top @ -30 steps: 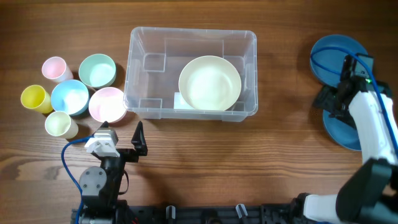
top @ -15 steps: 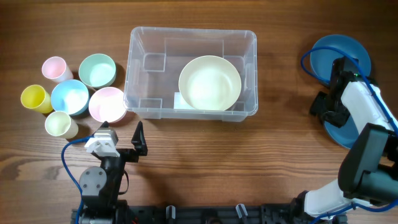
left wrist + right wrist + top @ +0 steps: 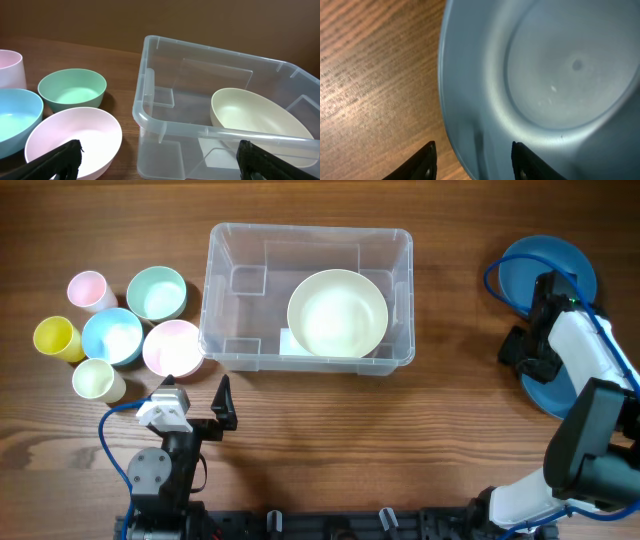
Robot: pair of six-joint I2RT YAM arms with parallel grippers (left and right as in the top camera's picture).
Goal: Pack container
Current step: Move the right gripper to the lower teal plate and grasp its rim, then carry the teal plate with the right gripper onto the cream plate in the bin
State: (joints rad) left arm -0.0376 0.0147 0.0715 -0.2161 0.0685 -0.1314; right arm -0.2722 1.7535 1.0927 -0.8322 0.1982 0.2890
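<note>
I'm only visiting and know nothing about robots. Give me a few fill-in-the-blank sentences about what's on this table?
1. The cream bowl lies ____ the container.
2. The pink bowl stands on the container's ____ side.
3. The right gripper is over a plate whose colour is ____.

Missing words: inside; left; blue.

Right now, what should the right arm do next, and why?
Probably close the right tool on the edge of the blue plate: its open fingers straddle that edge, and the container has room beside the bowl.
</note>
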